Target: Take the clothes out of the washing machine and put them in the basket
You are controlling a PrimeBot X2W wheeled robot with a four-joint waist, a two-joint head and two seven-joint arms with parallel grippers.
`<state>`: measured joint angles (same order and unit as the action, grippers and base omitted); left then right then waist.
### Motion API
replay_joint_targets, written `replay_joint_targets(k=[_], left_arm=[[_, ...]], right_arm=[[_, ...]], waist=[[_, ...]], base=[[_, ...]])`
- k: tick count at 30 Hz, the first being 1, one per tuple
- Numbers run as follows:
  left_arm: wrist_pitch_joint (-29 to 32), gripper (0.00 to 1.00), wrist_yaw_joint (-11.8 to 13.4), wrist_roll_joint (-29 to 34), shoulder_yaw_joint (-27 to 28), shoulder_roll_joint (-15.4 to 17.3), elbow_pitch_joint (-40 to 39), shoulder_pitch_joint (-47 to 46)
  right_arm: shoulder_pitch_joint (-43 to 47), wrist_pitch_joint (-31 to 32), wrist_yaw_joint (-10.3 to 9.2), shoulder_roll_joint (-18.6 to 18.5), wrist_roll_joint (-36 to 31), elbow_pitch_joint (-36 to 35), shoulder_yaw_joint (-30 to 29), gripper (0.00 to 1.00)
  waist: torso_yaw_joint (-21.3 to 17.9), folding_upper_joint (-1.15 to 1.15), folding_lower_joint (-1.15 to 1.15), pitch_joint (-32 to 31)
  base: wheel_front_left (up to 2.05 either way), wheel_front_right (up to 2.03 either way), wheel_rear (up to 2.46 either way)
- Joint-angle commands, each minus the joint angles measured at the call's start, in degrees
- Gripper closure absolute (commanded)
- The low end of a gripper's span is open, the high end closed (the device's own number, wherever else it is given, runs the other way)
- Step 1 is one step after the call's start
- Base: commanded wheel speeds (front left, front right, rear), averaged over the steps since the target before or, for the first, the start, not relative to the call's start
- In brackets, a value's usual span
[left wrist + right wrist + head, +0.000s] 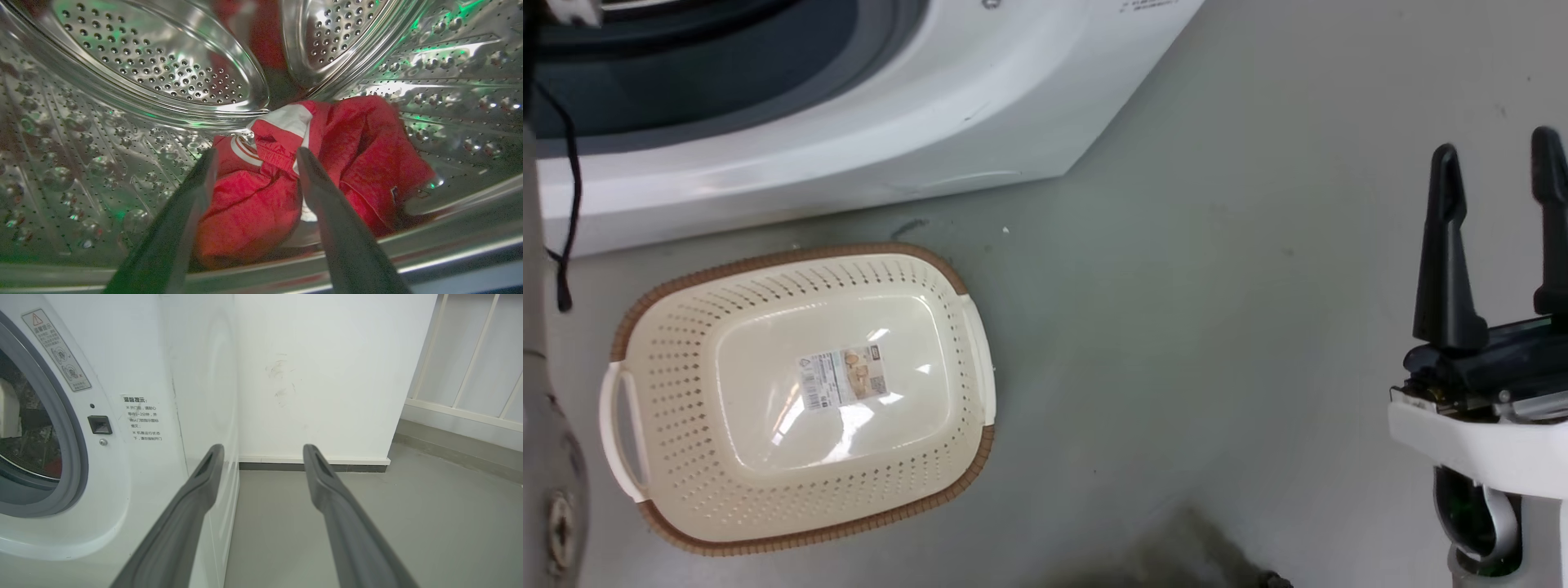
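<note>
Left claw [257,151]: inside the steel drum [163,69] of the washing machine [849,139], fingers spread wide, gripping nothing. The red clothes [367,151] lie bunched on the drum wall directly ahead of the fingertips; contact cannot be determined.

Right claw [1496,145]: fingers apart, holding nothing, above the floor [1217,327] to the machine's right.

The basket [645,327] stands on the floor just before the machine, its bottom label [843,377] exposed.

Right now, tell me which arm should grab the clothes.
Left. The left hand is open inside the washing machine, aimed straight at the clothes. The right hand is open outside it, pointing along its side toward a wall.
</note>
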<state>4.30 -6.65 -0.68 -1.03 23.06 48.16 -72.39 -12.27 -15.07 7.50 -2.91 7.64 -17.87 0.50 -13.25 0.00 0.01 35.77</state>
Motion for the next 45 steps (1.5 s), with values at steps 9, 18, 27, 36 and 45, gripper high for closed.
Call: replay_joint_targets(k=[9,18,27,36,45], left_arm=[[17.9,0.0,-0.7,-2.1,-7.6,4.7,4.8,-13.4],[33.6,0.0,-0.7,-8.7,-15.7,10.1,5.5,-21.5],[49.0,0.0,-0.7,-12.8,-20.6,14.7,4.2,-27.9],[51.8,0.0,-0.7,-14.9,-25.1,18.6,1.7,-27.7],[49.2,0.0,-0.7,-15.2,-27.1,19.9,3.0,-28.3]], right_arm=[[-3.4,-0.2,-0.02,0.0,2.0,-3.7,0.2,0.0],[-4.8,-0.2,-0.02,0.0,3.8,-7.5,0.8,0.0],[-5.3,-0.2,-0.02,0.0,5.6,-11.5,1.5,0.0],[-5.4,-0.2,-0.02,0.0,6.8,-13.2,1.8,0.0],[-5.0,-0.2,-0.02,0.0,7.3,-13.8,2.3,0.0]], waist=[[-2.6,0.0,-0.01,7.7],[-5.2,0.0,-0.01,12.4],[-7.7,0.0,-0.01,16.2],[-9.3,0.0,-0.01,19.2],[-10.1,0.0,-0.01,20.3]], base=[[0.0,0.0,0.0],[0.0,0.0,0.0],[0.0,0.0,0.0],[0.0,0.0,0.0],[0.0,0.0,0.0]])
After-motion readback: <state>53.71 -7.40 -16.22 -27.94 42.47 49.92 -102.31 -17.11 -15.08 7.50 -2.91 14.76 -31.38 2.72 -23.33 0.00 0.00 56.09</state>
